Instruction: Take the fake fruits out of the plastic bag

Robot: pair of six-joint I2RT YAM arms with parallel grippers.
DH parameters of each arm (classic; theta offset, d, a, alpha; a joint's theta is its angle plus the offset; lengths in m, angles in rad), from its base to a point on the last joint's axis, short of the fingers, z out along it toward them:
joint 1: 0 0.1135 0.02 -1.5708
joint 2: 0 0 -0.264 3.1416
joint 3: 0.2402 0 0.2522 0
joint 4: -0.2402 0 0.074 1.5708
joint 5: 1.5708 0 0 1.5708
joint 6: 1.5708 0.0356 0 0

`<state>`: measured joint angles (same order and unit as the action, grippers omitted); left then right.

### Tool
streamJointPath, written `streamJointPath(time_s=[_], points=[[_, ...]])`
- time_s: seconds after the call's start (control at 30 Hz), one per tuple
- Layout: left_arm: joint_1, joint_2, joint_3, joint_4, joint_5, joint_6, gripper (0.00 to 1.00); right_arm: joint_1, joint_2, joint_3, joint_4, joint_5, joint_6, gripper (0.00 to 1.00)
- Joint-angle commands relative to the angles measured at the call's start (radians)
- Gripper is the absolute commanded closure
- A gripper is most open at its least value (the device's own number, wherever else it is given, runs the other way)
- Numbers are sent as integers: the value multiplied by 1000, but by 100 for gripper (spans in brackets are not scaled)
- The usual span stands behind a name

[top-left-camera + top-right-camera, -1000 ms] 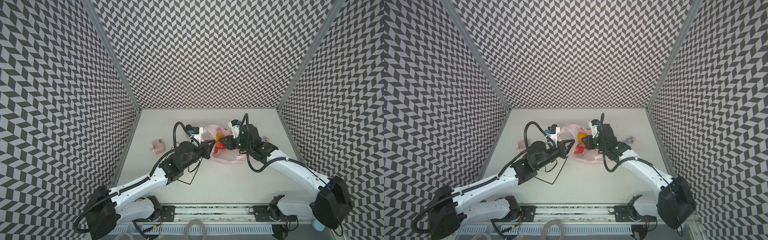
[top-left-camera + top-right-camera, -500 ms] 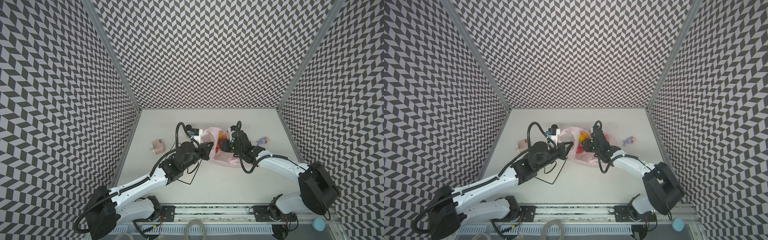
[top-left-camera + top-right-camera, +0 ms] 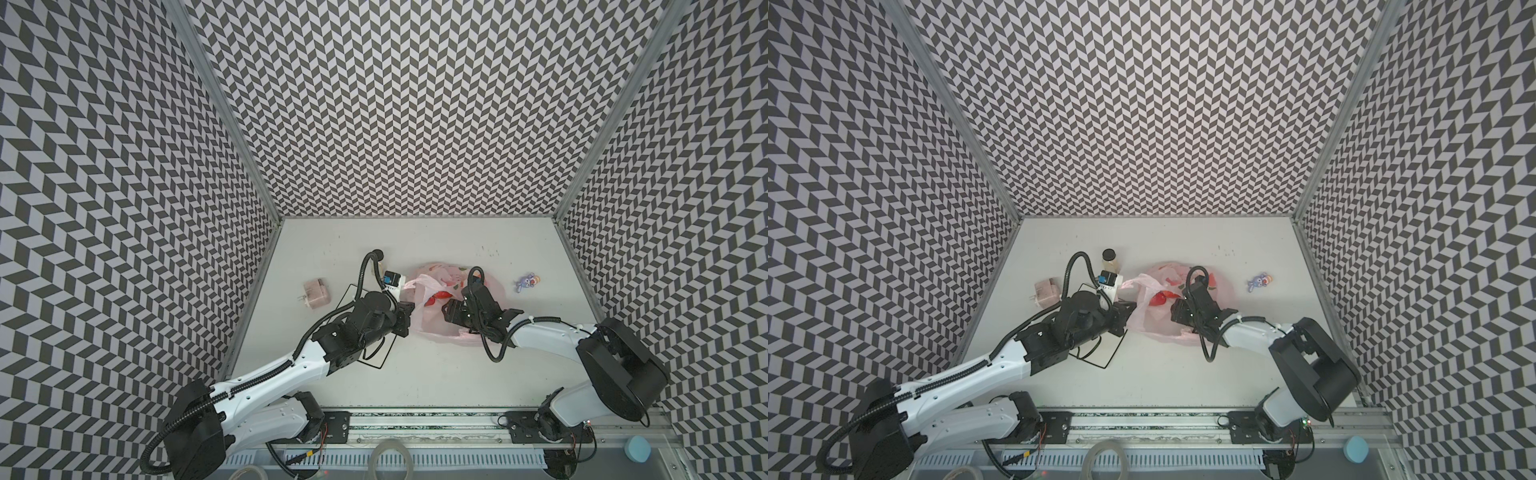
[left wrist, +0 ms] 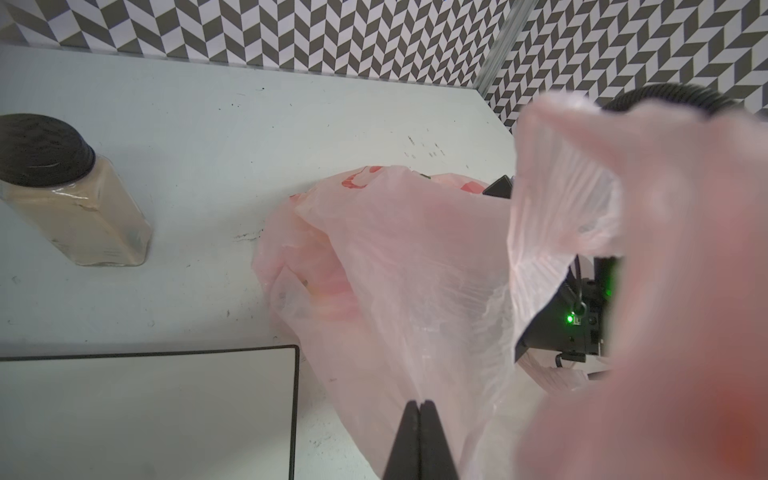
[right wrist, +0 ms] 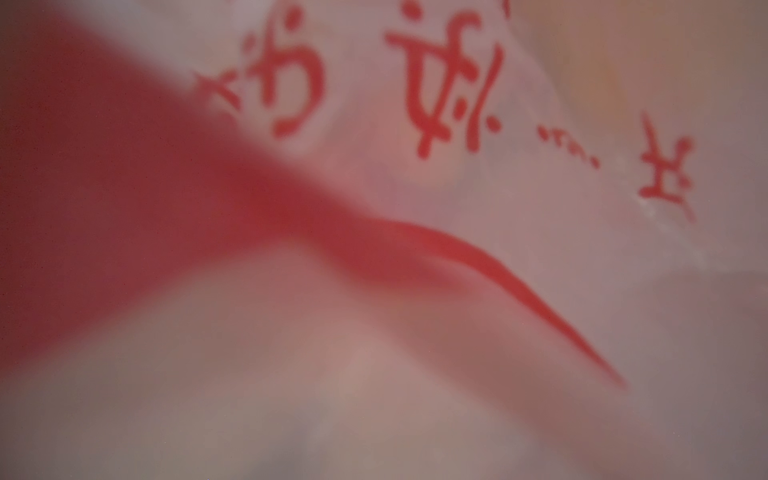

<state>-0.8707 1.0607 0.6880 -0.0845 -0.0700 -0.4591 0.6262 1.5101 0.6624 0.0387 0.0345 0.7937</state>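
Note:
The pale pink plastic bag [image 3: 432,320] [image 3: 1152,322] lies mid-table with its mouth lifted. My left gripper [image 3: 409,315] [image 4: 419,405] is shut on the bag's film [image 4: 395,291] at the mouth's left edge. My right gripper [image 3: 449,309] [image 3: 1177,309] reaches in from the right, its fingertips hidden by the film. Bag film with red print [image 5: 436,83] fills the right wrist view. A red shape [image 3: 438,297] [image 3: 1160,298] shows at the mouth; fruit or print, I cannot tell. The fake fruits are otherwise hidden.
A white square plate with a black rim [image 3: 380,367] [image 4: 166,407] lies under my left arm. Behind it stands a black-lidded spice jar [image 3: 1109,259] [image 4: 75,208]. A pink box [image 3: 316,293] sits left, and a purple figurine [image 3: 527,282] right of the bag.
My right arm has folded down and its gripper has gone from the bag's right rim into the mouth. The yellow fruit seen earlier is now covered. The left gripper, open before, has shut on the film.

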Motion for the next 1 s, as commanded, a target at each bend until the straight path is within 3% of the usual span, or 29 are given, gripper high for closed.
streamJointPath(time_s=[0.0, 0.47, 0.7, 0.97], points=[[-6, -11, -6, 14, 47, 47, 100, 6, -17, 56, 105, 33, 28, 33], [-25, 43, 43, 90, 99, 30, 100, 6, 255, 280, 101, 220, 53, 22], [-37, 62, 68, 104, 91, 25, 100, 8, 366, 349, 55, 270, -51, 8], [-38, 51, 66, 112, 79, 11, 100, 6, 489, 460, 11, 369, -106, 9]])
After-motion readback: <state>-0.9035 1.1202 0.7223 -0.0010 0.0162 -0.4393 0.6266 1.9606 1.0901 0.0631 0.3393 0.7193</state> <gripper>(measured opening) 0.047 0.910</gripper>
